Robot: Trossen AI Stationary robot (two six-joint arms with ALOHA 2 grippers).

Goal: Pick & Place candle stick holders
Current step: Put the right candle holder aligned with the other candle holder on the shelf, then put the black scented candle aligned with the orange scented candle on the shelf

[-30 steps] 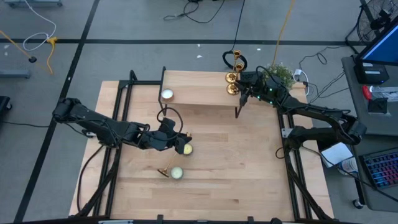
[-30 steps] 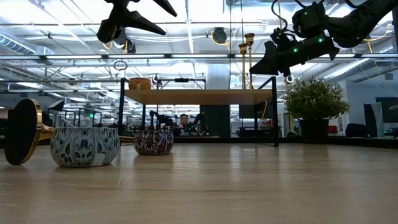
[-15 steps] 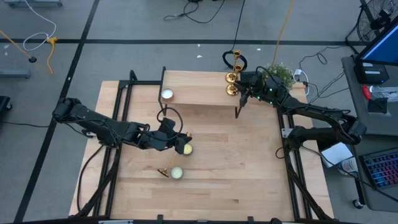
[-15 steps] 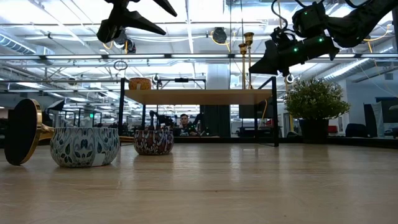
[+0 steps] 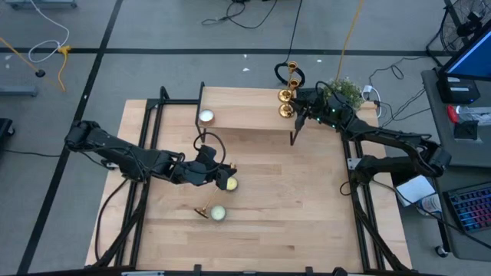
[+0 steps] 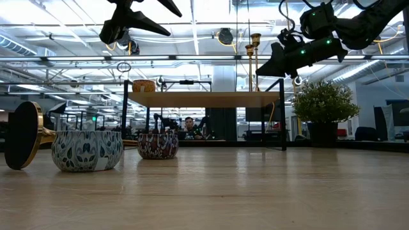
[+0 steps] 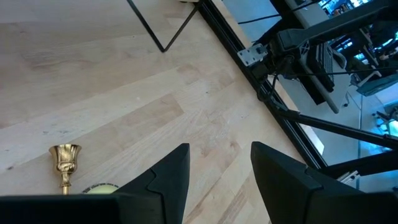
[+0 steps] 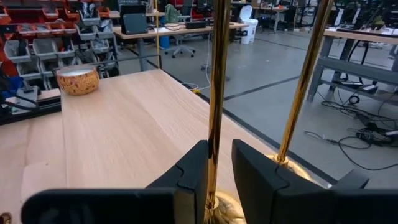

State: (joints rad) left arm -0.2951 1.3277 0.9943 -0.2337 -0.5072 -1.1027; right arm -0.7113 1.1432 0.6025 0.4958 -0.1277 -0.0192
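Candlesticks (image 5: 287, 93) are standing together on the raised shelf (image 5: 245, 115); my right gripper (image 8: 217, 163) is part open, with one stem between its fingers. My left gripper (image 7: 219, 163) is hovering spread apart, a third candlestick (image 7: 64, 164) lying just below it.

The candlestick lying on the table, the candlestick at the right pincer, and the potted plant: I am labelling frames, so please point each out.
Lying candlestick (image 7: 64, 163): left wrist view, on its cup.
Candlestick at the right pincer (image 8: 216, 93): right wrist view, on its stem.
Potted plant (image 6: 324, 102): low view, on its leaves.
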